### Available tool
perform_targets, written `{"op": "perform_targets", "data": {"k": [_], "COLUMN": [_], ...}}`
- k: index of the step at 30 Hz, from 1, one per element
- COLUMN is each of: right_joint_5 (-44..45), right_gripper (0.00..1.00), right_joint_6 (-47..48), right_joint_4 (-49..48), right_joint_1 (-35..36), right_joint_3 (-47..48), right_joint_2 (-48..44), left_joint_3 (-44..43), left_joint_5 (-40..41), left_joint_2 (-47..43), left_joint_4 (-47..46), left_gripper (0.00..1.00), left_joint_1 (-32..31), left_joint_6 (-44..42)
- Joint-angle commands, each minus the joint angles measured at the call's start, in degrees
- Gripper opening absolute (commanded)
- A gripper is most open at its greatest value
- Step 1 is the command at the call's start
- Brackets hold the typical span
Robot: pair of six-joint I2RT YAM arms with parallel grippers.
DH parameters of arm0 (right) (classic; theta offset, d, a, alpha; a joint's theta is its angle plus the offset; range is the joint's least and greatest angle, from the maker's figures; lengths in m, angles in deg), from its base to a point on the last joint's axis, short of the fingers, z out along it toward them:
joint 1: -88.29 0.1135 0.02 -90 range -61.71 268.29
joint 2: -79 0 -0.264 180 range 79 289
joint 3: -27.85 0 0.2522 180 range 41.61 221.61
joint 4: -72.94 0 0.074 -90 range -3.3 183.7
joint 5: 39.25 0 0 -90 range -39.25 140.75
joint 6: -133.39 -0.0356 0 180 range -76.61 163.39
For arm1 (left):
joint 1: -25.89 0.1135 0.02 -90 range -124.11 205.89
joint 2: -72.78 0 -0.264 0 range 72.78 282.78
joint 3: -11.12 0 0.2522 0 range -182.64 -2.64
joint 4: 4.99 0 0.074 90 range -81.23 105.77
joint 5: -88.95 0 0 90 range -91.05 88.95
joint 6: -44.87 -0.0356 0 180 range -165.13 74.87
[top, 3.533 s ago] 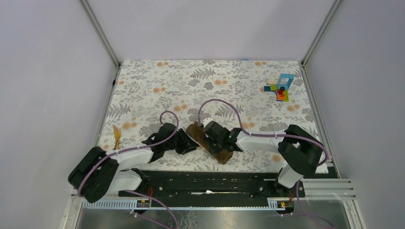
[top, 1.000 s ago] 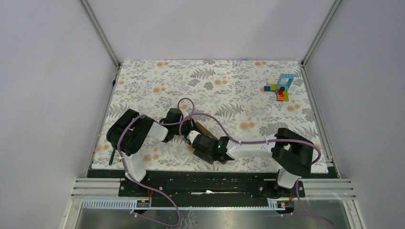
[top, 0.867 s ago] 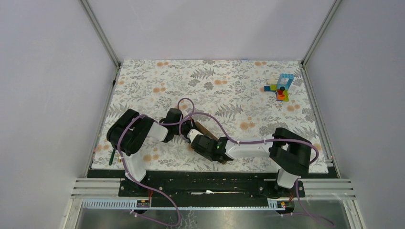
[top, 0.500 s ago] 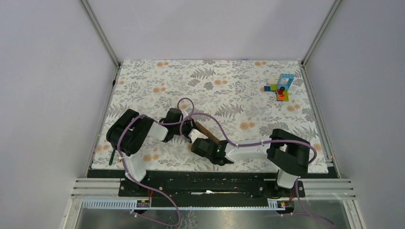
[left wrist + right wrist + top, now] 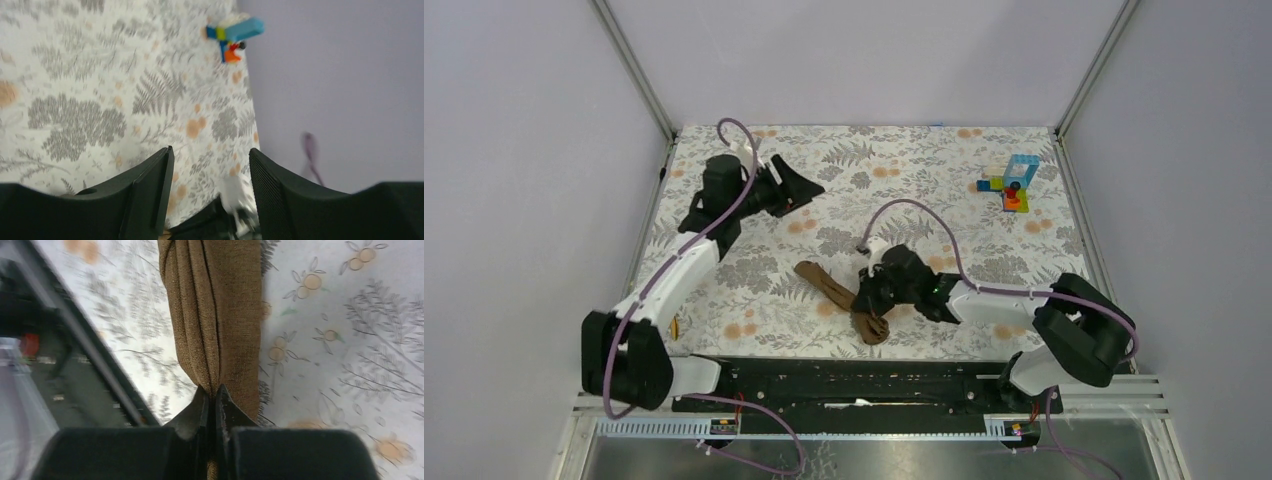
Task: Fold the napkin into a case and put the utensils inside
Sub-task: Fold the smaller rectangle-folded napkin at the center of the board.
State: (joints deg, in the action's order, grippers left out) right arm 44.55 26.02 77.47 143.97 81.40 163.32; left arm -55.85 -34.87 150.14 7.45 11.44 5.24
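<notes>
Blocks (image 5: 1010, 184) well apart from brown napkin (image 5: 834, 294)

- My left arm (image 5: 674, 275) and right arm (image 5: 999, 300) are built alike, with smooth white shells along the long links and bulky matte black housings at the joints.
- A thin purple cable (image 5: 912, 201) runs outside each arm, standing off it in loose loops.
- My left gripper (image 5: 210, 165) is all black. Its fingers (image 5: 150, 195) are broad, flat blades with rounded tips, and one inner face carries a fine dotted grip texture.
- A small round hole shows near the root of one left finger.
- My right gripper (image 5: 212, 390) is black too. Its fingers (image 5: 192, 417) taper like wedges from a squared, dull block to thin points.
</notes>
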Motion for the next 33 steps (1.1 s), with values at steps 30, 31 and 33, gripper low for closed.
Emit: {"op": "perform_targets", "data": {"k": [30, 31, 33], "right_joint_5": [-12.3, -10.3, -13.4], "right_gripper": [0.66, 0.66, 0.64], "right_joint_6": [-3.8, -2.9, -3.4], "right_joint_4": [28.5, 31.8, 32.5], "right_joint_1": [-30.3, -28.3, -24.8], "right_joint_3": [10.8, 12.6, 14.2], "right_joint_2": [1.8, 0.7, 0.1], "left_joint_3": [5.0, 4.5, 3.7], "left_joint_5": [-4.8, -4.7, -4.6], "left_joint_2": [11.9, 14.6, 18.1], "left_joint_4": [-8.7, -10.1, -12.4], "left_gripper": [0.59, 0.58, 0.55], "left_joint_1": [-10.8, -11.0, -11.0], "left_joint_6": [0.9, 1.2, 2.0]}}
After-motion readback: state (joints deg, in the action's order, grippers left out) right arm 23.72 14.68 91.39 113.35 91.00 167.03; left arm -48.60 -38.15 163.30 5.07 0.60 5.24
